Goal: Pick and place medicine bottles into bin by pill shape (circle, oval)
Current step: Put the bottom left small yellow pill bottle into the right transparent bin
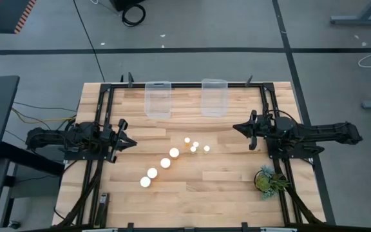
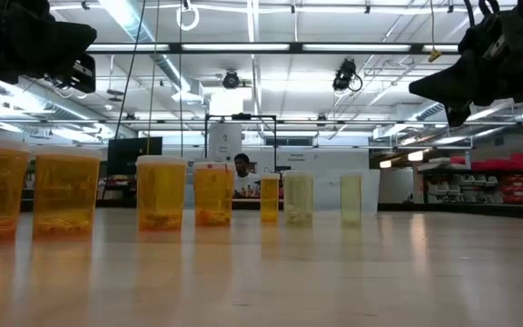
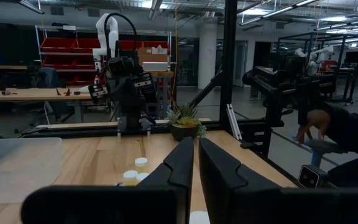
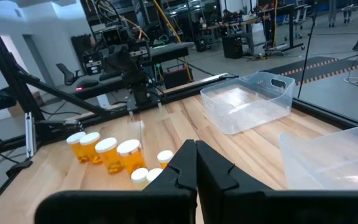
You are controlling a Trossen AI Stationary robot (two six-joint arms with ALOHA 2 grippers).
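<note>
Eight medicine bottles, amber with white caps, stand upright in a loose diagonal row at mid-counter, four larger toward the front, four smaller clustered behind. They are probably light, rigid and smooth-walled, best gripped across the body just under the cap. Two clear bins wait empty at the far edge of the wooden counter. The left end effector and right end effector hover at either side, fingers together. A small plant sits front right. The room behind is a workshop.

amber plastic medicine bottles with white caps strung diagonally mid-table, between the two arms. two clear plastic bins side by side at far edge. small potted green plant near right corner.
</note>
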